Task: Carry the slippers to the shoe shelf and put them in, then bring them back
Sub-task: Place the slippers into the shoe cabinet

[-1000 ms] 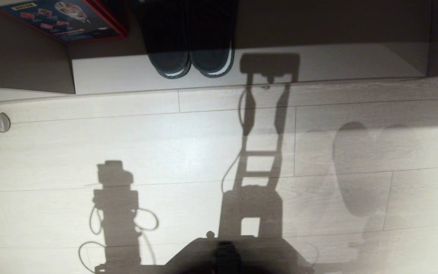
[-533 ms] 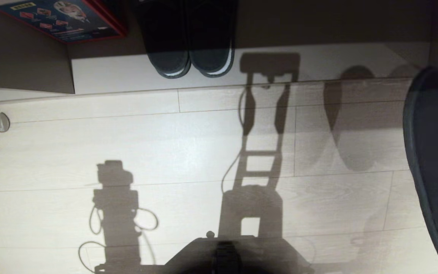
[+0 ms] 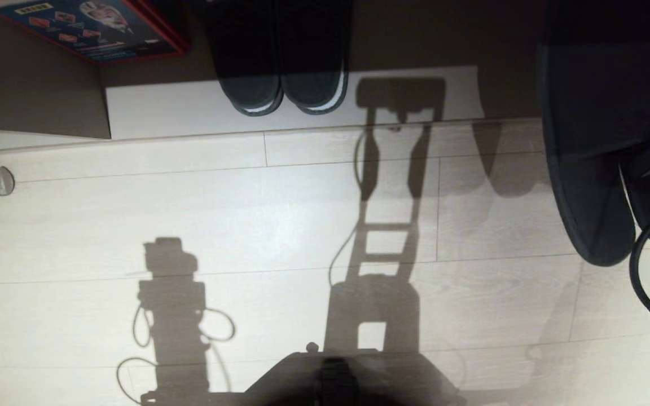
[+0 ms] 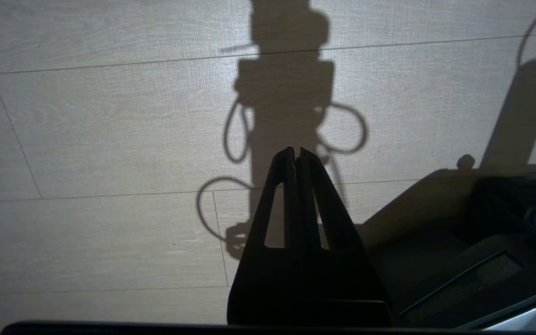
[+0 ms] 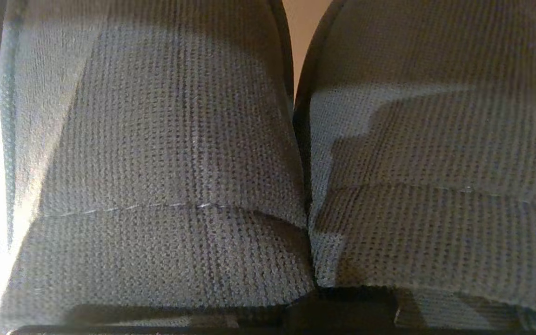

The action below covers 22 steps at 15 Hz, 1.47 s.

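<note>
Charcoal knit is filling the right wrist view: the slippers (image 5: 291,153) are lying side by side, their broad upper bands pressed together right in front of the right gripper (image 5: 342,307). Only a dark edge of that claw is showing beneath the fabric, so its fingers are hidden; it is clamped tight, and the pair is hanging from it. In the head view the slippers (image 3: 590,158) are hanging soles outward at the right of the scene, above the pale plank floor (image 3: 280,225), with a black cable (image 3: 644,270) looping just beside them. Ahead of the claw and its load, the shoe shelf (image 3: 189,107) is showing its pale base board and shadowed interior. Well off to the claw's left inside that cubby, a dark pair with white stripes (image 3: 282,73) is sitting heels outward, and further left a red-edged box (image 3: 93,28) is resting in the neighbouring compartment. A small round metal fitting (image 3: 0,180) is lying on the floor far to the left.

The left gripper (image 4: 297,153) is hanging parked low over the floor, its two dark fingers (image 4: 286,195) pressed together with nothing between them, the robot's shadow falling on the planks just beyond the tips.
</note>
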Available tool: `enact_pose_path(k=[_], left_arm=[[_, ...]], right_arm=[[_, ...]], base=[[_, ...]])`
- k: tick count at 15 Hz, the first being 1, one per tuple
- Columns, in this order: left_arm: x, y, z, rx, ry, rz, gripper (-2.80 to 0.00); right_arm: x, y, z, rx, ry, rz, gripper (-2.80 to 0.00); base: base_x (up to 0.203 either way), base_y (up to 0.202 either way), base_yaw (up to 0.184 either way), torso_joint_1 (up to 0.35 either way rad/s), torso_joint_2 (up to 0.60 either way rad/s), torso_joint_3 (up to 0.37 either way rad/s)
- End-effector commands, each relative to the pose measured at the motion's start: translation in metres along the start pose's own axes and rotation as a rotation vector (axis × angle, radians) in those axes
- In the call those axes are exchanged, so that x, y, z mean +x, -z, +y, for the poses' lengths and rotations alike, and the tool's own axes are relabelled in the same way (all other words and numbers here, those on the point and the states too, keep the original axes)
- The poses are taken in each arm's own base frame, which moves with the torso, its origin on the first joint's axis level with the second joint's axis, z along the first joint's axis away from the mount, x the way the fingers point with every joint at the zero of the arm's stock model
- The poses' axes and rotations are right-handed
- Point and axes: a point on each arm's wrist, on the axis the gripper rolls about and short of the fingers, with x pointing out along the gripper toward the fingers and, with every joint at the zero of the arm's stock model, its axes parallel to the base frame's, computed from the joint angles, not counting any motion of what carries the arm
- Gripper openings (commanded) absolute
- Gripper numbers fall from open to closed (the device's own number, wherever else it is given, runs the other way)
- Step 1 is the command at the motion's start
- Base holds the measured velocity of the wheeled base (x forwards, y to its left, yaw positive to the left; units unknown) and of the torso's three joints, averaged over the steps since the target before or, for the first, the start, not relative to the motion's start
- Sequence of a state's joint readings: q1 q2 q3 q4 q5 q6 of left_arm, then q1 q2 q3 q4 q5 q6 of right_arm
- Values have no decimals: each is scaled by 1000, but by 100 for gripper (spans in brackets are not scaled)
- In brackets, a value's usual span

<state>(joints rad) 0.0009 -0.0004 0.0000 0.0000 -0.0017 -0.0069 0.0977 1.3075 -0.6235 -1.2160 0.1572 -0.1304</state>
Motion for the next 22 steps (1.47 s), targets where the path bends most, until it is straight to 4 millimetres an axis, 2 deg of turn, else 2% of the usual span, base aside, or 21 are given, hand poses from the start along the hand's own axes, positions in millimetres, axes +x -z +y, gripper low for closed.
enact_pose_path(k=[1, 10, 14, 18, 22], left_arm=[[0, 0, 0, -1, 0, 0, -280], [0, 0, 0, -1, 0, 0, -280], [0, 0, 0, -1, 0, -1, -280], [0, 0, 0, -1, 1, 0, -280], [0, 0, 0, -1, 1, -1, -280]], right_arm=[[14, 10, 0, 7, -6, 15, -280], [40, 21, -2, 23, -6, -18, -280], [61, 29, -2, 31, -11, -48, -280], [89, 32, -6, 18, -23, -98, -280], [131, 35, -12, 2, -9, -183, -280]], base=[[0, 0, 0, 0, 0, 0], [0, 0, 0, 0, 0, 0], [0, 0, 0, 0, 0, 0], [0, 0, 0, 0, 0, 0], [0, 0, 0, 0, 0, 0]])
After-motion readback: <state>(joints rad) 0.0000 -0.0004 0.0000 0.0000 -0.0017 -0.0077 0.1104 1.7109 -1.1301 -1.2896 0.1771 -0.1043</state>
